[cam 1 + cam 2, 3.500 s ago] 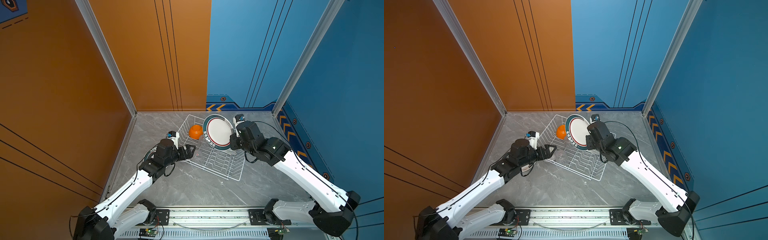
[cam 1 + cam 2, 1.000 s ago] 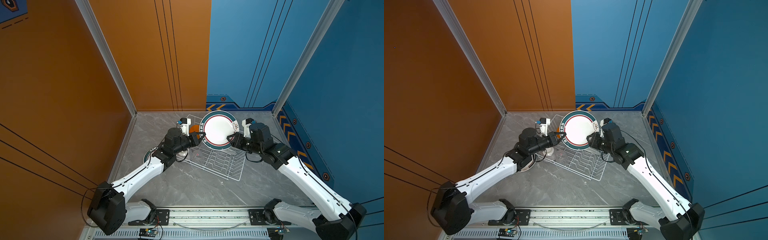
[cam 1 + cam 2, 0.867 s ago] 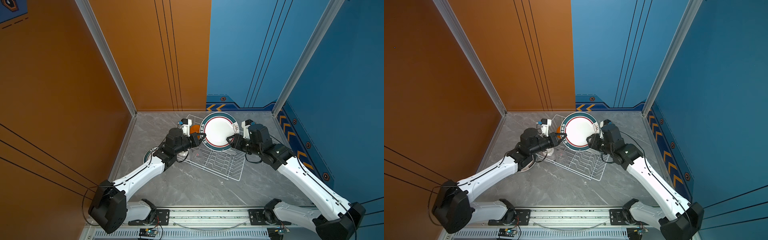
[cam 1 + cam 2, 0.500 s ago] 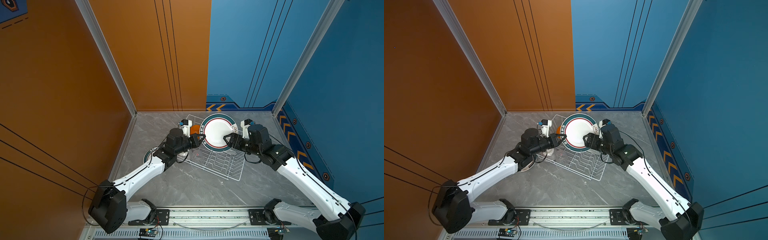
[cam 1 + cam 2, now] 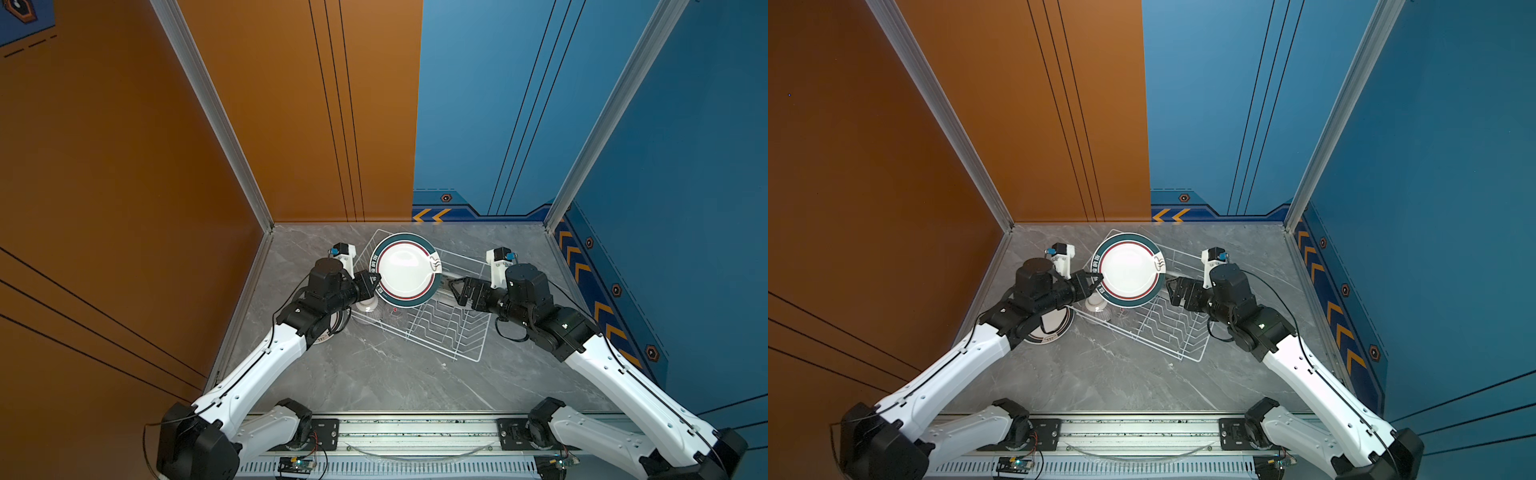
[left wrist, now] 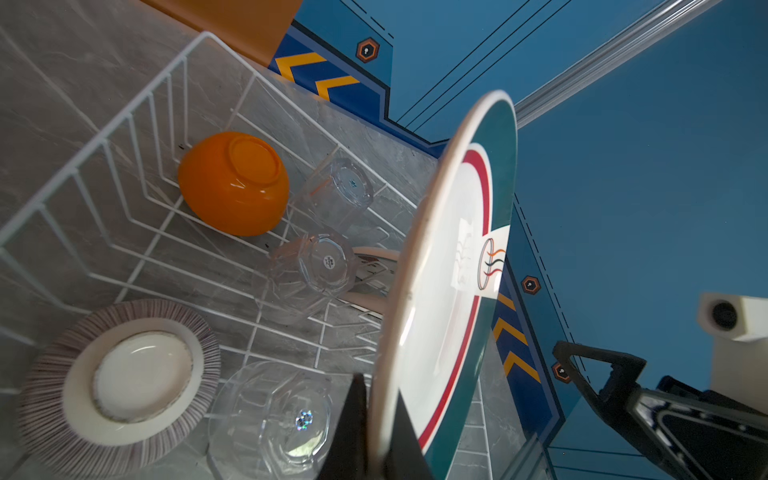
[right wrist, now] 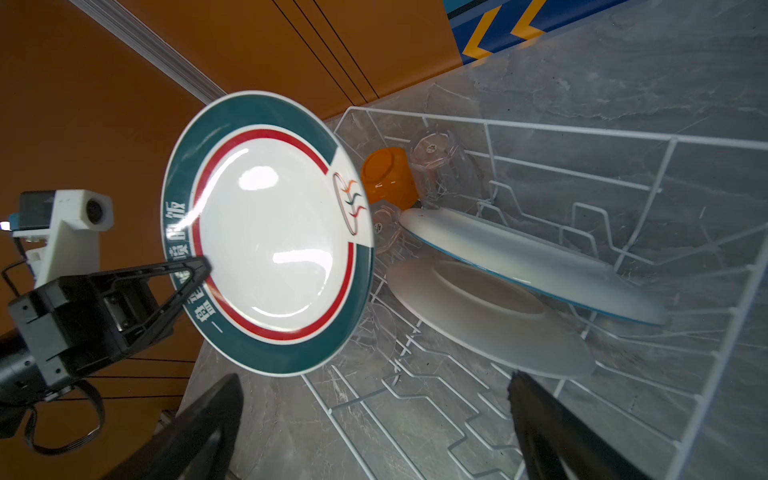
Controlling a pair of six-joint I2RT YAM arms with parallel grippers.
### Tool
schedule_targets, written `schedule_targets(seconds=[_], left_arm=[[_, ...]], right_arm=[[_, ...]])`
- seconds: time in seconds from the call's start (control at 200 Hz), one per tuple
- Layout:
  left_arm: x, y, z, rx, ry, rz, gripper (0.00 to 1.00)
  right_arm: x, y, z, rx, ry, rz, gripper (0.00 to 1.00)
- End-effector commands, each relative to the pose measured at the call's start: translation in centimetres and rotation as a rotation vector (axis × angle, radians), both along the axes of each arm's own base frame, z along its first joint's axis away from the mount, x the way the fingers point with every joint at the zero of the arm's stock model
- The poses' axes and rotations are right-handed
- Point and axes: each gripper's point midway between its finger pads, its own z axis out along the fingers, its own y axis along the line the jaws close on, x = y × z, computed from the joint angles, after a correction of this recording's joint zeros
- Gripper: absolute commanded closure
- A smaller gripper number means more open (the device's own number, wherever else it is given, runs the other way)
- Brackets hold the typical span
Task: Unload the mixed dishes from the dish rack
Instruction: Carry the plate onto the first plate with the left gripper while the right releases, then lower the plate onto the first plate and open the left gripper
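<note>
above the dish rack (image 5: 457, 332), the teal-rimmed plate (image 5: 405, 270) hangs pinched at its rim by the left gripper (image 5: 375, 280) alone — the right gripper (image 5: 456, 288) has just let go, jaws wide — handover looks done; left can set it aside.

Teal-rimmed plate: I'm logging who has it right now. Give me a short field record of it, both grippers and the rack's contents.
plate: teal-rimmed plate, tilted, lifted clear of the dish rack
left gripper: shut on the plate's rim
right gripper: open, apart from the plate
in rack: orange bowl, striped bowl, clear glasses, two tilted plates
outside rack: another plate on the table
</note>
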Motion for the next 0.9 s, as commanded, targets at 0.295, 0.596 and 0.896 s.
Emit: schedule_targets(seconds=[0.295, 0.596, 0.896], left_arm=[[-3.4, 10.4, 1.8, 0.078, -0.02, 0.275, 1.0], [-6.6, 19.6, -0.6, 0.162, 0.07, 0.577, 1.0], [-7.5, 24.3, -6.3, 0.123, 0.204, 0.769, 1.0]], right_arm=[[-1.1, -1.2, -0.2, -0.031, -0.084, 0.005, 0.0], [-2.2, -2.3, -0.8, -0.067, -0.099, 0.005, 0.0], [-2.9, -2.3, -1.2, -0.088, -0.099, 0.038, 0.0]])
